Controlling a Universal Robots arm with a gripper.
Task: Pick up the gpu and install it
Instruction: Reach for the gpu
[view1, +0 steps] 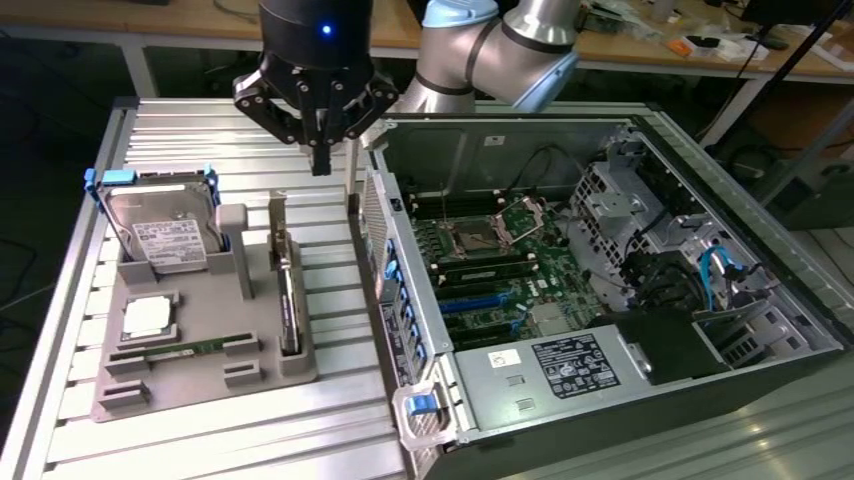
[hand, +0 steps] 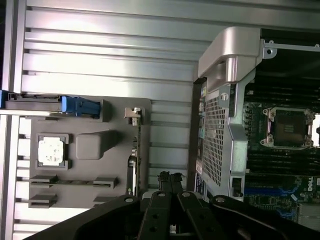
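On the slatted table (view1: 174, 140), the gpu (view1: 286, 300) stands edge-up in a grey holder (view1: 200, 385), seemingly for pinching from above, and the gripper (view1: 320, 165) hovers nearby, fingers together and empty.

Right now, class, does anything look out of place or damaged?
Nothing stands out: the gpu stands on edge in the gray tray, the computer case lies open, and the shut gripper holds nothing.

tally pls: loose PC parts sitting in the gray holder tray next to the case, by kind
hard drive: 1
CPU: 1
memory stick: 1
GPU: 1
Total: 4
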